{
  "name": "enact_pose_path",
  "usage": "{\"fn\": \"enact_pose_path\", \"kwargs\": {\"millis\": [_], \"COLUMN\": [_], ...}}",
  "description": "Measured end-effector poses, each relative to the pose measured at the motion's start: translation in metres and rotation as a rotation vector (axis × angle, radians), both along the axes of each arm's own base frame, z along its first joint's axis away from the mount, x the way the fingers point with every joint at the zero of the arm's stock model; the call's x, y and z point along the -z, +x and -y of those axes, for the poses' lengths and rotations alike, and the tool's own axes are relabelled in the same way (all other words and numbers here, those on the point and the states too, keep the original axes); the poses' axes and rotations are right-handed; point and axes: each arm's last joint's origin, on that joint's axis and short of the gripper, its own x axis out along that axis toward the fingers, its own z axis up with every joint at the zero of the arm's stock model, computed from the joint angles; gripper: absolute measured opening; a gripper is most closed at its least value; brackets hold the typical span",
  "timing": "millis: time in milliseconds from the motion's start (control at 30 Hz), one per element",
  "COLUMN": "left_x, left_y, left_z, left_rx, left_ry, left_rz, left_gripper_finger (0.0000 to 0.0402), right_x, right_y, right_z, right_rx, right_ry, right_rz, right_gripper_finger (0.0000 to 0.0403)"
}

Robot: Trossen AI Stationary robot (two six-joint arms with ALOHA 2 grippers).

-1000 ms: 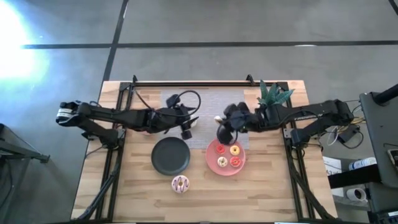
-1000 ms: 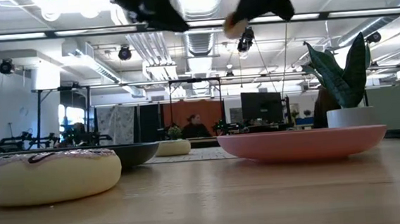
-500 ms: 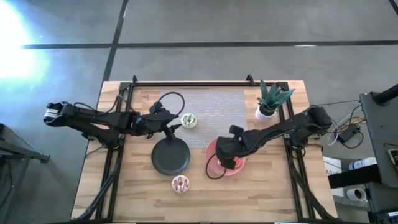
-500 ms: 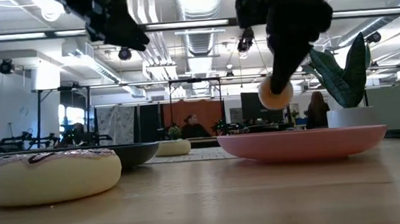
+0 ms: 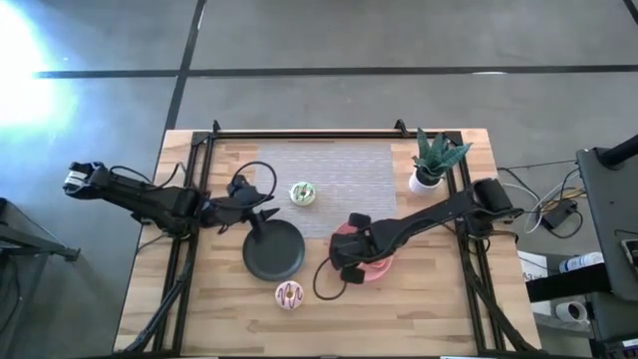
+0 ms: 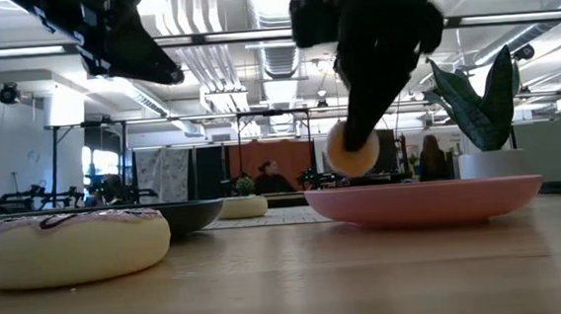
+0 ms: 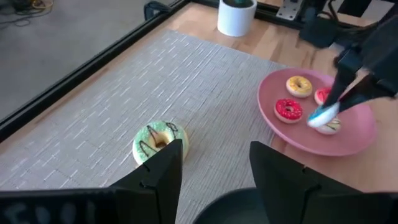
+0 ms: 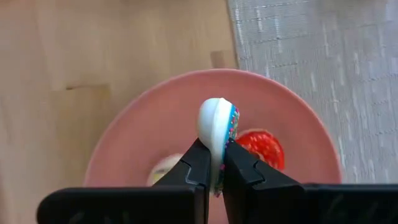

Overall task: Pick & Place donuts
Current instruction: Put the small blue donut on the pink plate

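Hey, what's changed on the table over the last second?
The right end effector, shut on a small donut, swung from the mat down over the pink plate. The left end effector drew back toward the table's left side, open, leaving the green donut on the mat. The black plate and white drizzled donut stayed put.

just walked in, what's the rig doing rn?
Sorting toy donuts onto plates. The right hand is shut on a small sprinkled donut, held on edge just above the pink plate, which already carries a red donut and a few others. The left hand is open, hanging near the black plate, with the green-iced donut on the grey mat ahead of it. A white drizzled donut lies on the table's front.
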Motion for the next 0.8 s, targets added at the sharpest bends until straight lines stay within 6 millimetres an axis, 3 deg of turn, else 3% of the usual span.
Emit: {"fn": "enact_pose_path", "kwargs": {"millis": [267, 433, 667, 800], "left_x": [0.001, 0.001, 0.001, 0.002], "left_y": [-0.002, -0.003, -0.003, -0.003], "left_z": [0.005, 0.006, 0.006, 0.006], "left_rx": [0.022, 0.027, 0.028, 0.029], "left_ry": [0.002, 0.004, 0.004, 0.005], "left_rz": [0.002, -0.006, -0.007, -0.009], "left_gripper_finger": [0.0161, 0.0161, 0.0160, 0.0160], "right_x": [0.023, 0.033, 0.043, 0.040], "right_y": [0.027, 0.031, 0.039, 0.040], "right_z": [-0.008, -0.006, -0.013, -0.014], "right_rx": [-0.040, -0.017, -0.067, -0.045], "right_ry": [-0.095, -0.222, -0.095, -0.064], "right_rz": [-0.074, -0.186, -0.228, -0.206], "right_gripper_finger": [0.0013, 0.0013, 0.0019, 0.0056]}}
